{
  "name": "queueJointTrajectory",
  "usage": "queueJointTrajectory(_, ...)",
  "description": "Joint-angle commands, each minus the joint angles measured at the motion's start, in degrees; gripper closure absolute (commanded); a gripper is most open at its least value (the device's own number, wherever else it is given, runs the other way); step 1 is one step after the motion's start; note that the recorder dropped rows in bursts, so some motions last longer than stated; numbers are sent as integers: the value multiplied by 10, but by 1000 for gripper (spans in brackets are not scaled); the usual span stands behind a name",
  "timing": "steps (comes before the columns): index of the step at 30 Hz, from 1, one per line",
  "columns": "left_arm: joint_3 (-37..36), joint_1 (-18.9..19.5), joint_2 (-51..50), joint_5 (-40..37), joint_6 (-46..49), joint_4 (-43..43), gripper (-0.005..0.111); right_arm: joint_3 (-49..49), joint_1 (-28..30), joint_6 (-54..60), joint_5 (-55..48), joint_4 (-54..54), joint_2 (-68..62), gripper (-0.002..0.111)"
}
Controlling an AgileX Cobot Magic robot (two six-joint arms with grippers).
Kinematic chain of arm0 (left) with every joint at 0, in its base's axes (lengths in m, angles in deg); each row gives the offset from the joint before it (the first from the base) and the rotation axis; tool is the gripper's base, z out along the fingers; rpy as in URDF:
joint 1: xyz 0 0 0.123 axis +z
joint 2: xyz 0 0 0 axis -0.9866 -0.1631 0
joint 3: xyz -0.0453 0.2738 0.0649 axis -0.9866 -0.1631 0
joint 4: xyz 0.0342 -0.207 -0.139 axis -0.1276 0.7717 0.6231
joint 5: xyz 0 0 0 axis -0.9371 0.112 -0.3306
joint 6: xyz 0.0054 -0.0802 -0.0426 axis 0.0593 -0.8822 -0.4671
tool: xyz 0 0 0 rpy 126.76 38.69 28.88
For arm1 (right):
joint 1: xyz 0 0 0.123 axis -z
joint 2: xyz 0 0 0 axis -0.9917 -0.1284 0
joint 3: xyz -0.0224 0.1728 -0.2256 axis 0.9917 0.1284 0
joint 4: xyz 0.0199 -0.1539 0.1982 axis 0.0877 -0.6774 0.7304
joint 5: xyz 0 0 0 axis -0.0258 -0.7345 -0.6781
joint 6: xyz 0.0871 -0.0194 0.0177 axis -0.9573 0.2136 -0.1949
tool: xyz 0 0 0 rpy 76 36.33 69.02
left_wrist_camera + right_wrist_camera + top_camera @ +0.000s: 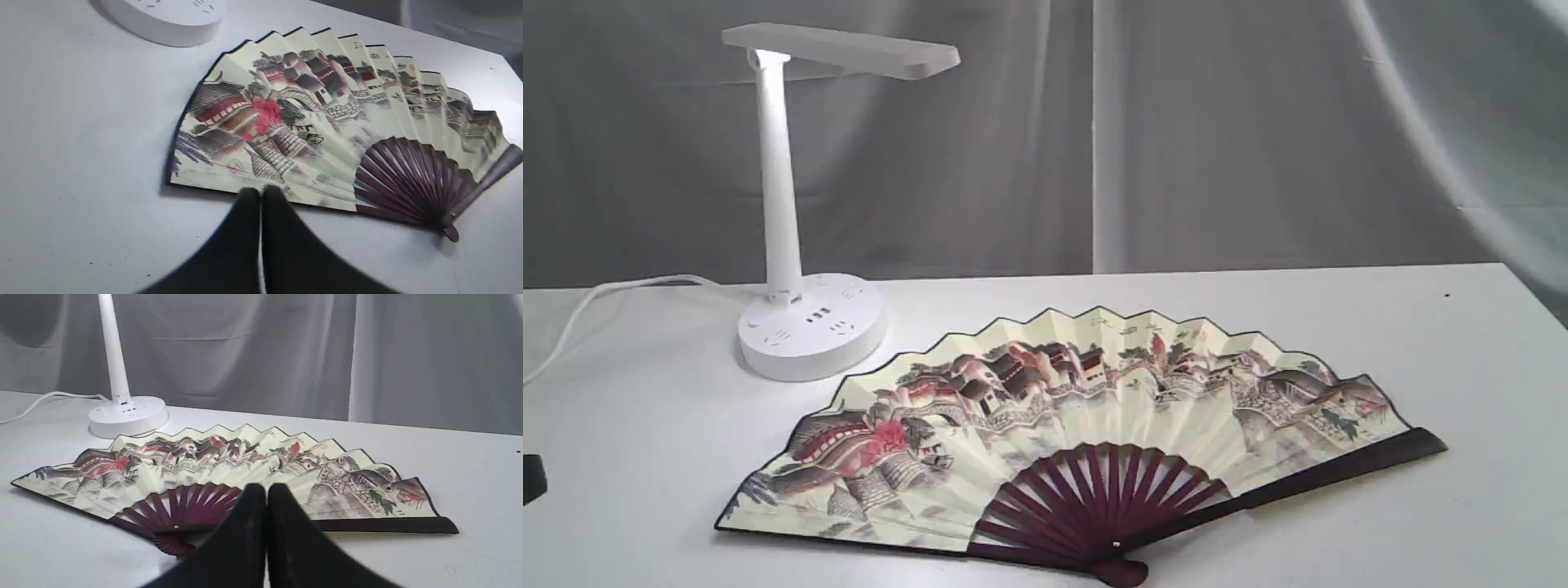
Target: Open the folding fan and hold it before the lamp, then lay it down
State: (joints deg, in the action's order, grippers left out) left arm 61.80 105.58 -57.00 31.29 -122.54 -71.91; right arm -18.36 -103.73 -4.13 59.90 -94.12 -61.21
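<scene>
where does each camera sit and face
Exterior: off the arms, facing across the table at the open folding fan, lamp and curtain; no arm clearly shows.
Left wrist: on the left arm, looking down on the fan; shut left tool shows.
Right wrist: on the right arm, facing lamp and curtain; shut right tool shows.
Shared: both wrist views catch the fan and lamp base.

Pleated matt paper folding fan (1094, 392) on dark wooden ribs, beside it smooth white lamp (805, 318), probably plastic, matt white table (1421, 327)
</scene>
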Motion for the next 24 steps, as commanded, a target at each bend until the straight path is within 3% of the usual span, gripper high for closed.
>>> queueJointTrajectory(1,-1,0,63,-48,-70,-30,107,2,0,0,0,1,-2,108)
queueJointTrajectory(6,-1,0,191,-102,-117,-30,107,2,0,0,0,1,-2,108)
queueJointTrajectory(11,-1,0,332,-91,-129,-30,107,2,0,-5,0,1,-2,108)
queueJointTrajectory(20,-1,0,558,47,-131,-30,107,2,0,-5,0,1,-2,108)
queueJointTrajectory(24,-1,0,624,67,-130,-30,107,2,0,-5,0,3,-2,108)
